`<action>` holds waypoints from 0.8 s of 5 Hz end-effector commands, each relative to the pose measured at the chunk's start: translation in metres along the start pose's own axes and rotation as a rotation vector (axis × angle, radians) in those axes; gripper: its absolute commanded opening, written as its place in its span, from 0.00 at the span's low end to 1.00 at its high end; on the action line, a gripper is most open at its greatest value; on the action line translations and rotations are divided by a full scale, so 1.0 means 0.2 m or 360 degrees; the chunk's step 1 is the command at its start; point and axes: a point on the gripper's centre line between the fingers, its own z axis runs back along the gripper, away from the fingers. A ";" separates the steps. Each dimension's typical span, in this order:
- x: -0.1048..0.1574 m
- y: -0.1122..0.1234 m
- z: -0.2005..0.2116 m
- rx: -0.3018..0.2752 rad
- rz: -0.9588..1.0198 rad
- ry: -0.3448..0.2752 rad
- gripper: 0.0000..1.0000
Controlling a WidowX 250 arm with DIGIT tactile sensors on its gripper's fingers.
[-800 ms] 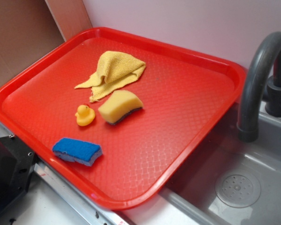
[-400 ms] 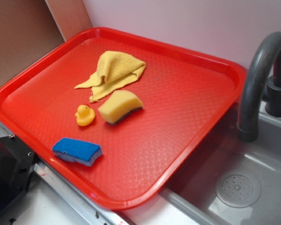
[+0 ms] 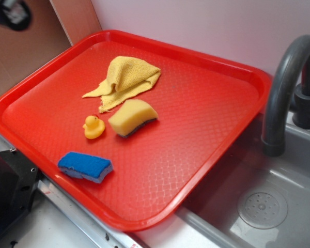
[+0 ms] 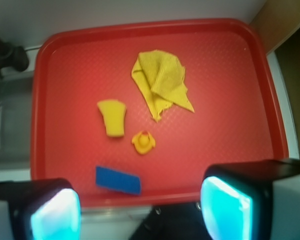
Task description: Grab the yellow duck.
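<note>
Hovering high, jaws spread, nothing held. I'd pinch yellow duck (image 4: 143, 142) across body: light, squashy, glossy, likely slippery; yellow sponge (image 4: 113, 117) close.

Red tray (image 3: 237, 98), cloth (image 3: 125, 78), two sponges, faucet (image 3: 284, 93).

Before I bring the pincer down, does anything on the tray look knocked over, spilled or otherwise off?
Nothing stands out. The yellow duck sits upright on the red tray, apart from the yellow sponge. The blue sponge lies flat near the front edge. The yellow cloth is crumpled. No spill shows. The pincer is open above.
</note>
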 end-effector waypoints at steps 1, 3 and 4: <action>0.06 -0.02 -0.24 0.0078 -0.0042 0.0063 1.00; 0.04 0.07 -0.57 0.0005 -0.0089 0.0209 1.00; 0.04 0.08 -0.67 0.0073 -0.0100 0.0257 1.00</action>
